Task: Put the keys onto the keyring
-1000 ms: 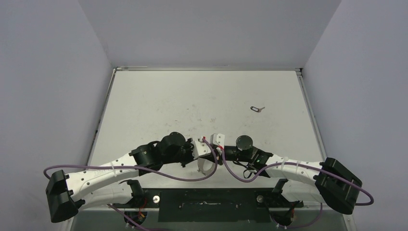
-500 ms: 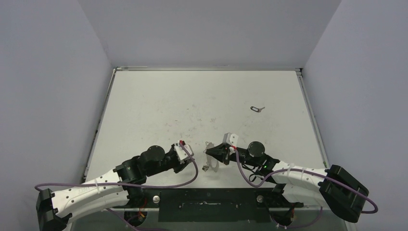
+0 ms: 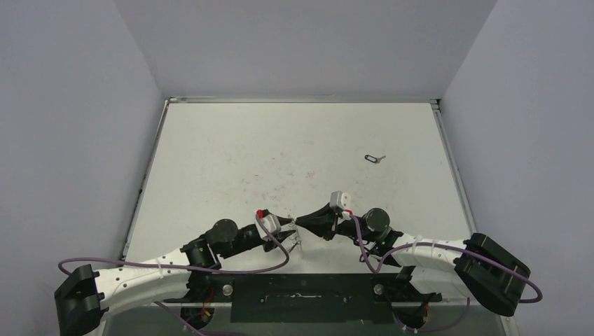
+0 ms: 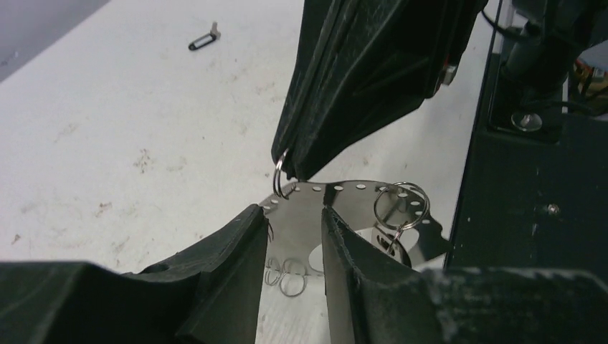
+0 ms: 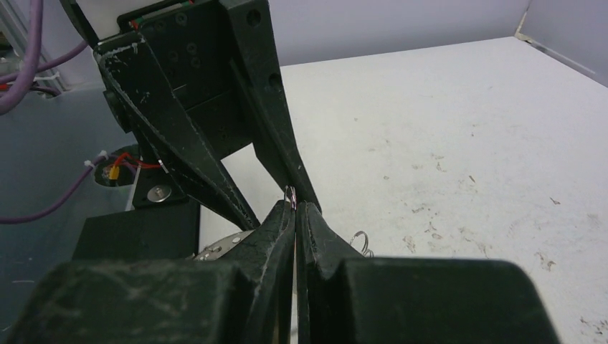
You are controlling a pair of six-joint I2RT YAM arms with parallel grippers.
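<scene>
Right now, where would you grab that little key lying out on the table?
Probably the black loop, from straight above, jaws across its narrow width: the key lies flat on the table with nothing beside it.

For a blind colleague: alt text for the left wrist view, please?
From above, the shut right gripper pinches a small silver ring at the edge of the shiny perforated keyring, seen through the gap of the open left gripper. The key on its black loop lies far off on the white table.
</scene>
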